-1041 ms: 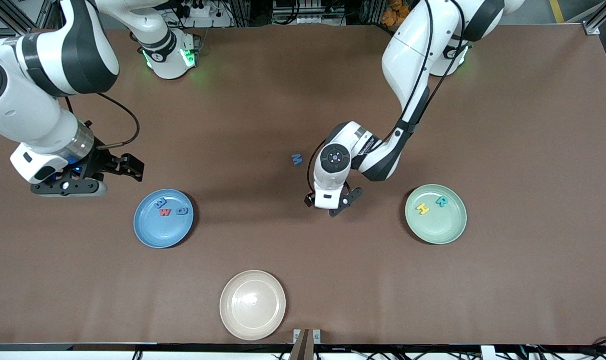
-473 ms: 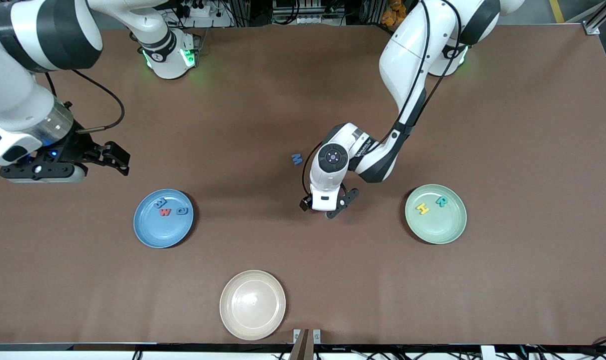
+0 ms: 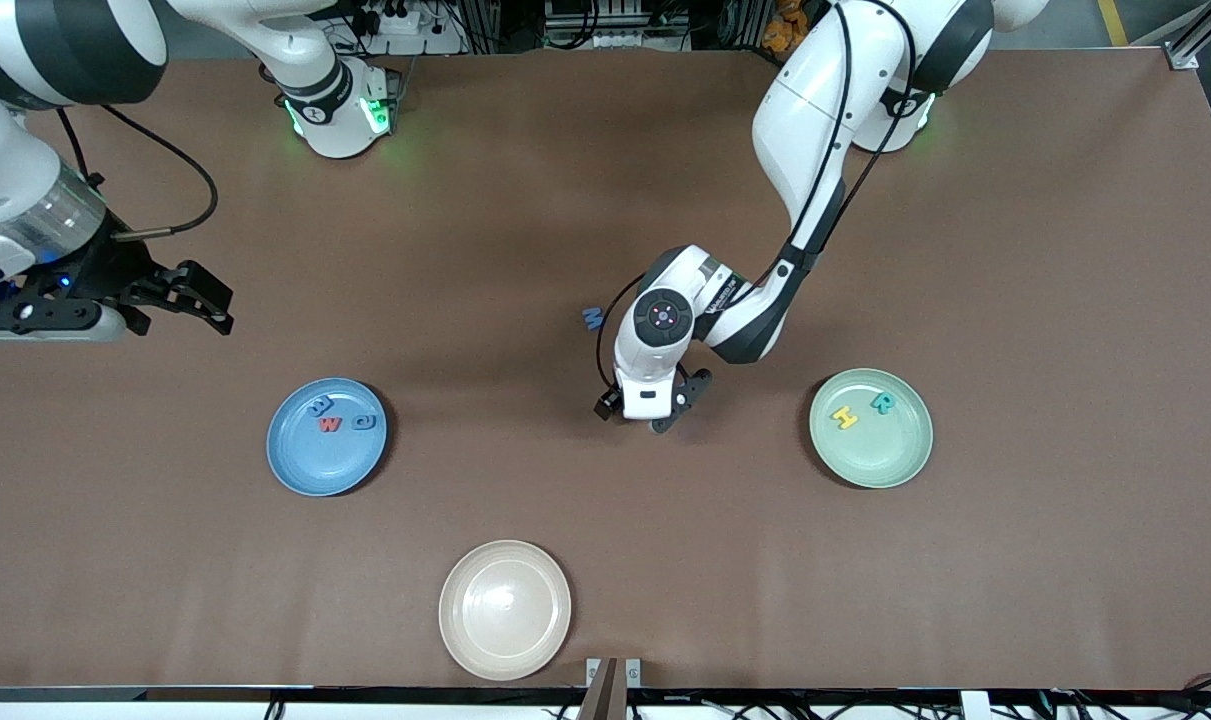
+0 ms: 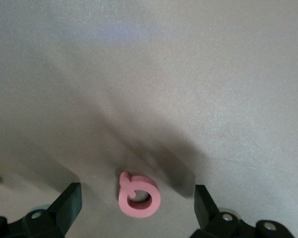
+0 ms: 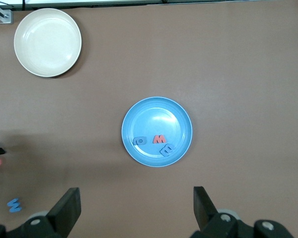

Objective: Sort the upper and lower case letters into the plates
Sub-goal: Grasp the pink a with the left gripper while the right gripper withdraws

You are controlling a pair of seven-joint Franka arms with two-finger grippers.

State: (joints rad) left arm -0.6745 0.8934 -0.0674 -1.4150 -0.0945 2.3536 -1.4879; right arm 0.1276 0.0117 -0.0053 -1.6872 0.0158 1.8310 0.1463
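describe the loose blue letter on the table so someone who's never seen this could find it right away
Start at the left gripper, which hangs open low over the middle of the brown table. The small blue letter lies on the bare tabletop beside that arm's wrist, farther from the front camera than all three plates. In the front view it is the only letter not in a plate.

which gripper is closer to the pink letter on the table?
Left. The left gripper hangs open right over the pink letter, fingers straddling it. The right gripper is open near the right arm's end, above bare table.
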